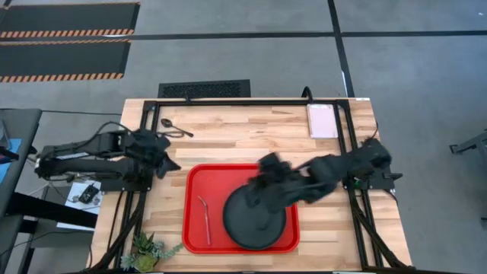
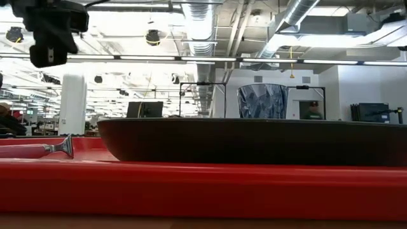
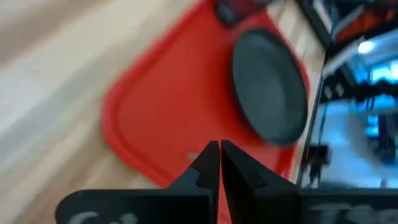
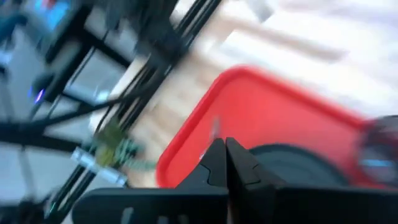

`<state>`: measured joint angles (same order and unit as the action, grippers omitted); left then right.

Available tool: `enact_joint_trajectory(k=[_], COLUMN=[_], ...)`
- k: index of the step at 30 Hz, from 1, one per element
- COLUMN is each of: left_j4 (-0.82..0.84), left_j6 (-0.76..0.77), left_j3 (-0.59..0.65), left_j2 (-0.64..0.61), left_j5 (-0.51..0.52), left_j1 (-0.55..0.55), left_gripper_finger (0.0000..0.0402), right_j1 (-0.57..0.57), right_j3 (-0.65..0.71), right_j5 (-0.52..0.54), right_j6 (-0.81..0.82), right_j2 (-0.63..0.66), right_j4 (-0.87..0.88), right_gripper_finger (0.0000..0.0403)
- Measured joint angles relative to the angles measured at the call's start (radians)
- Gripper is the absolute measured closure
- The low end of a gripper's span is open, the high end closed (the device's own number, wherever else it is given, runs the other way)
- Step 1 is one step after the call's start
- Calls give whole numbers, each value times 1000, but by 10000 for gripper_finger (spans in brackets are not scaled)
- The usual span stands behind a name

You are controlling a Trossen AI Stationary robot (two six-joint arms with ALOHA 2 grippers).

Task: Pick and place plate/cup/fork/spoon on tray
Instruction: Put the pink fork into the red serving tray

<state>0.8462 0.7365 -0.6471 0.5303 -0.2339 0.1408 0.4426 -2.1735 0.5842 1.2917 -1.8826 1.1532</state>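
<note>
Wooden table [image 1: 251, 133], red tray [image 1: 199, 183], grey floor [image 1: 411, 68]

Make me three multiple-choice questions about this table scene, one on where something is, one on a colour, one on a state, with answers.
1. Where is the spoon?
A. on the tray
B. on the bare wood beyond the tray
C. on the plate

2. What colour is the tray?
A. red
B. blue
C. white

3. How is the left pincer?
A. wide open
B. holding the fork
C. shut and empty

Answers: B, the high view shows it on wood near the table's far left corner; A, its bare floor is bright red; C, the left wrist view shows the fingers together with nothing between.
</note>
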Motion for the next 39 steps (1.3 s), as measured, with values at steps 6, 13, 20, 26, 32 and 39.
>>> enact_joint_trajectory(k=[6, 13, 20, 26, 32, 39], left_j4=[-57, -273, -306, -437, -495, -546], left_j6=[24, 7, 50, -40, -48, -48], left_j3=[8, 8, 8, 8, 8, 8], left_j2=[102, 366, 573, 727, 828, 878], left_j5=[82, 122, 336, 390, 337, 318], left_j1=[-180, -457, -588, -570, -579, -599], left_gripper_finger=[401, 401, 401, 401, 401, 401], right_j1=[80, 97, 108, 117, 138, 146], right_j3=[0, 3, 2, 2, 2, 2], right_j5=[184, 190, 223, 227, 230, 229], right_j6=[204, 264, 245, 229, 229, 237], right_j2=[60, 65, 90, 91, 92, 92], right_j4=[269, 416, 412, 410, 410, 409], right_gripper_finger=[400, 400, 397, 398, 398, 395])
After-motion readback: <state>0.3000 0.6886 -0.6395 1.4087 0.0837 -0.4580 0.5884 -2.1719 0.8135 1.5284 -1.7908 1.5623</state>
